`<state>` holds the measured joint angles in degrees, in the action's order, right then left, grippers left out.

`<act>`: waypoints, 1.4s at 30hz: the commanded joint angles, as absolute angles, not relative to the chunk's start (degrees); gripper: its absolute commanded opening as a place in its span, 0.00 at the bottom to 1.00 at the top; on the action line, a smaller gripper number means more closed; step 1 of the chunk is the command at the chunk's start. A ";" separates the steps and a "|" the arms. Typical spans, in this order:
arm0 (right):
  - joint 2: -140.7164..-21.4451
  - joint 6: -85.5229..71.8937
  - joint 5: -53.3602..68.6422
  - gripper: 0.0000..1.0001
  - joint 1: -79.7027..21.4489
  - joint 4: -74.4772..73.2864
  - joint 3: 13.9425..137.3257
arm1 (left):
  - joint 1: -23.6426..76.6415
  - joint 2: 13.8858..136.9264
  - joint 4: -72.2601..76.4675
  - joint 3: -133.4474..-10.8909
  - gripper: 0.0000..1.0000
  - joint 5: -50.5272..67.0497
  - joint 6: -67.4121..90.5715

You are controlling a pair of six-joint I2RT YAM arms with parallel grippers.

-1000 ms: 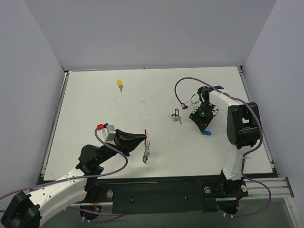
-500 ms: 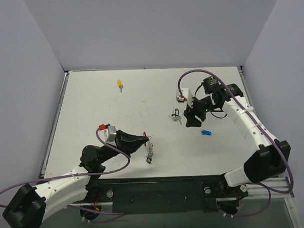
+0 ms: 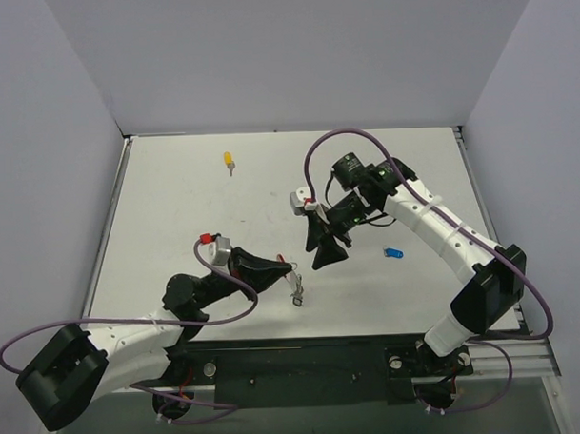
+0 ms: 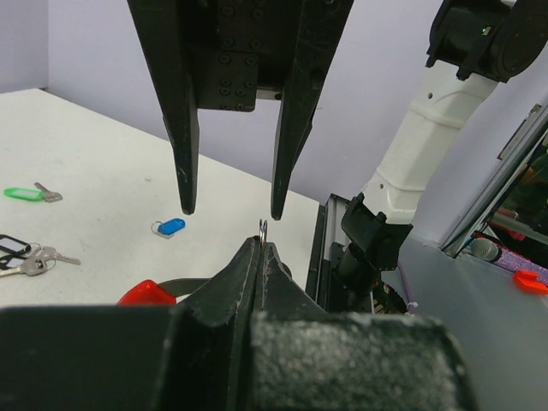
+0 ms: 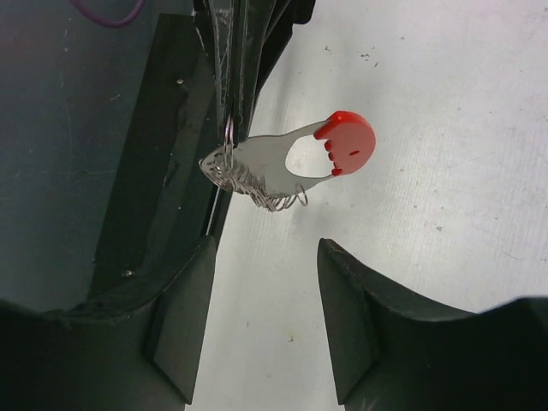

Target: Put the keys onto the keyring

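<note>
Yellow key [image 3: 229, 160]: lies on the desk [image 3: 175, 211], well beyond the keyring [image 3: 294, 285] and to its left, untouched.

Left pincer [image 3: 280, 271]: clamped on the keyring's wire edge. It holds the keyring up with the red tab outward, evidently presenting it for threading.

Right pincer [image 3: 322, 258]: jaws apart and empty, poised just beside the keyring with the tips pointed at it.

Blue key [image 3: 393, 254]: flat on the desk to the right of the keyring, not picked up.

Judgement: no key is threaded yet, and the right pincer must grip the keyring first.
</note>
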<state>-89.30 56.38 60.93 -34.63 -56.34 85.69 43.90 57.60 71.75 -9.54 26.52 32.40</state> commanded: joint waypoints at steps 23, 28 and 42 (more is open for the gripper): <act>-91.84 45.79 59.94 0.24 -38.85 -51.68 88.07 | 47.02 64.16 80.16 -14.85 0.00 20.83 31.90; -91.67 45.44 59.24 0.00 -39.37 -51.85 88.24 | 47.02 63.72 78.84 -14.42 0.00 20.48 31.82; -96.85 63.28 34.99 0.00 -42.27 -79.96 101.93 | 46.58 42.10 19.10 -24.86 0.60 18.63 11.63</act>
<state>-94.91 56.53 44.14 -40.56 -66.35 96.62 46.65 45.04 41.54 -18.22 19.31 23.53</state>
